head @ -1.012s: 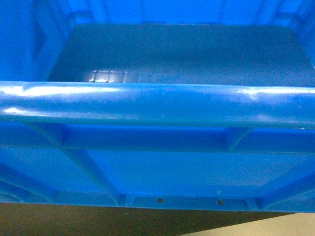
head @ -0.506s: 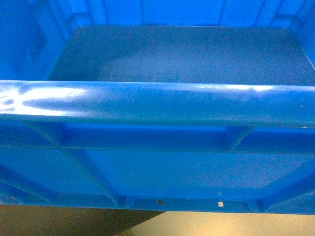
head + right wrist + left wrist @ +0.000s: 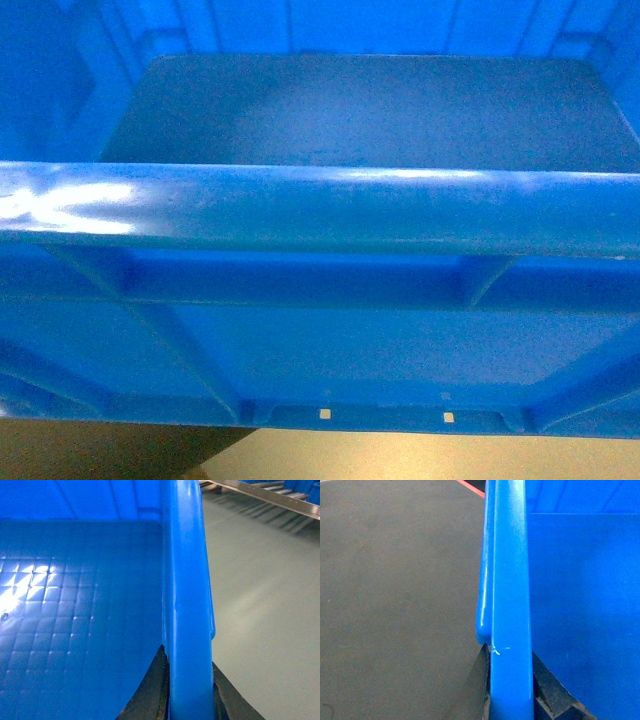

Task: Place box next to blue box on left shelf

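Blue crate (image 3: 320, 210) fills nearly the whole head view, its thick near rim running straight across the middle of the frame and its bare inner floor showing above that. It hangs clear of the ground: a strip of floor (image 3: 420, 462) shows under its bottom edge along the lower part of the picture.

Each arm has a side rim. In the left wrist view the left gripper (image 3: 512, 690) sits at the bottom centre, dark fingers pinching either side of the upright blue rim. The right gripper (image 3: 189, 692) does the same at the bottom of its own view. Both are clamped on the crate, I'd say, one per side so the load stays level while carried.

Grey metal rails (image 3: 270, 494) show in the upper right corner of the right wrist view, well apart from the crate. No other blue box can be made out.
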Controlling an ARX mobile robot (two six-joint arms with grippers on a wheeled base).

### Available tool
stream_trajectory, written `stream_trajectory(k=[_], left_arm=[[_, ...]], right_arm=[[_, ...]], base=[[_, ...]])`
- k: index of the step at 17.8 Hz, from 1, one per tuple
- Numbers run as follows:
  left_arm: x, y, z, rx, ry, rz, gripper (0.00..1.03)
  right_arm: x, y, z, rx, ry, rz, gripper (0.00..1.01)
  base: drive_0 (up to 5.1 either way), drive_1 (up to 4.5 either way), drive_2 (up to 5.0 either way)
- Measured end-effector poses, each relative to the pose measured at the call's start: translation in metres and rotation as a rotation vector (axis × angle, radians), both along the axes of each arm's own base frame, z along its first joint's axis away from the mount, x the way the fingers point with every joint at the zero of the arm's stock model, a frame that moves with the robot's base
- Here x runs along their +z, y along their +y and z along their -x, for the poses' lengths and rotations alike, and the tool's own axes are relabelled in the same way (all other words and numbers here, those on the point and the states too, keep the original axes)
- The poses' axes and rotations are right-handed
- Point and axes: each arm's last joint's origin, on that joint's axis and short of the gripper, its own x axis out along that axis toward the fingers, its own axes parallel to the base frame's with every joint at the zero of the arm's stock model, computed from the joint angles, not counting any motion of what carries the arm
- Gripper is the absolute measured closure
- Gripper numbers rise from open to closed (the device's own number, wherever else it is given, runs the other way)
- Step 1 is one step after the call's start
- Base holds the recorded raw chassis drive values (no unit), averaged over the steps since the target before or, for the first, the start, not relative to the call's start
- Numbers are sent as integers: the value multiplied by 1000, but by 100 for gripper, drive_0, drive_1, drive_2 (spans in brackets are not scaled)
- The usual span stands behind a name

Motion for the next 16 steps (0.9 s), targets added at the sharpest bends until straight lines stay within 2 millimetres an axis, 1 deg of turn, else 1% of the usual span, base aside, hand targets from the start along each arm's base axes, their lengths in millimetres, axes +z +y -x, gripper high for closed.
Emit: stream_trajectory(k=[16], left_arm=[[0, 0, 0, 0, -1, 0, 93]], right_arm=[[0, 0, 0, -1, 0, 0, 91]], base=[[-159, -159, -159]])
